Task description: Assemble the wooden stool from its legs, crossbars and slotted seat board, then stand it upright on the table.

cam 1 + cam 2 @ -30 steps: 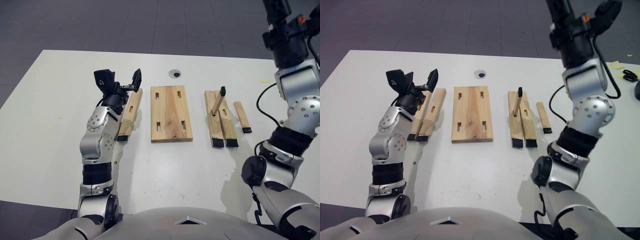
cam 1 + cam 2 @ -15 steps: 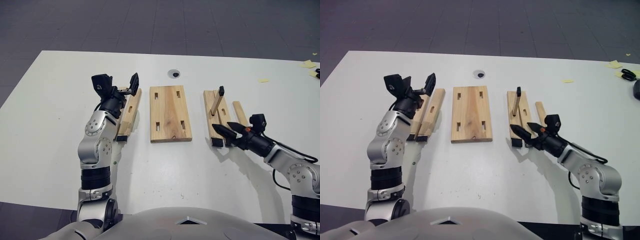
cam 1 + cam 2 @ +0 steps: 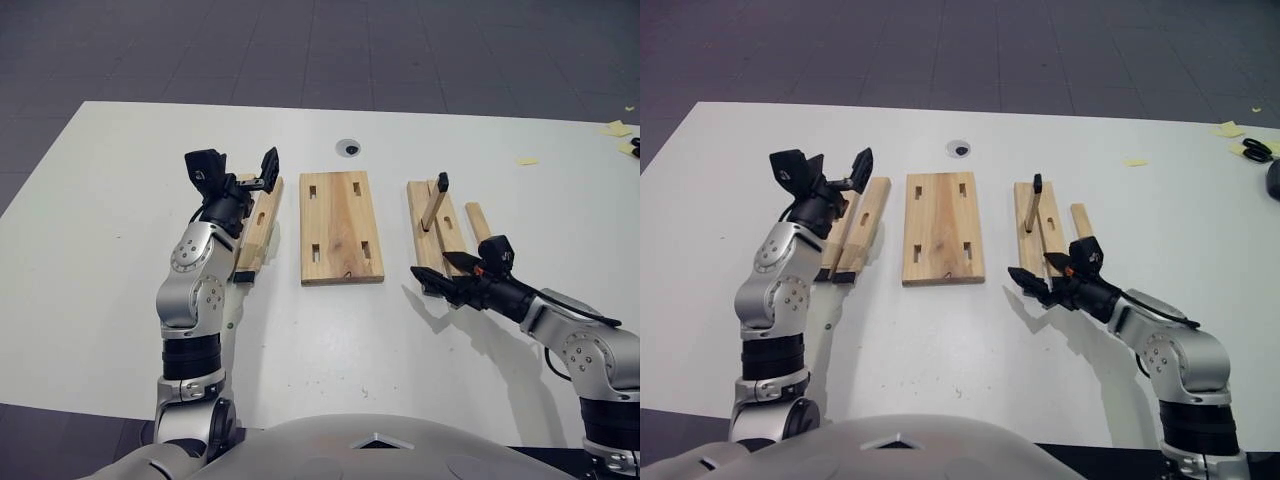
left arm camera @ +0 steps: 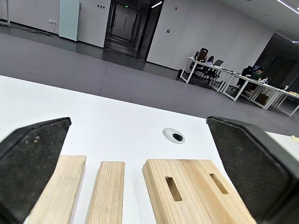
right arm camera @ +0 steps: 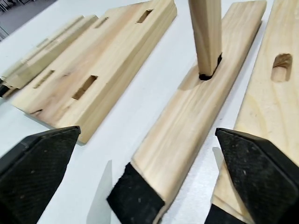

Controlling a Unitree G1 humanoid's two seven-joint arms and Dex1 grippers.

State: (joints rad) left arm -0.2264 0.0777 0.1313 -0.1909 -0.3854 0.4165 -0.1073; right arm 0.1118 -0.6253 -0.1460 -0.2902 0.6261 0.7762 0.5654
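Your right fingers [image 5: 254,168] have dropped beside the leg [image 5: 187,107], wide open like your left fingers [image 4: 28,154], ready to grab it.

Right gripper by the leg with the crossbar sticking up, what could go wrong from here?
The open right gripper straddles the capped end of the leg, but a second leg lies right beside it, so one finger may land on or shove that one. The crossbar stands tilted in the leg's slot; a jolt might tip it out.
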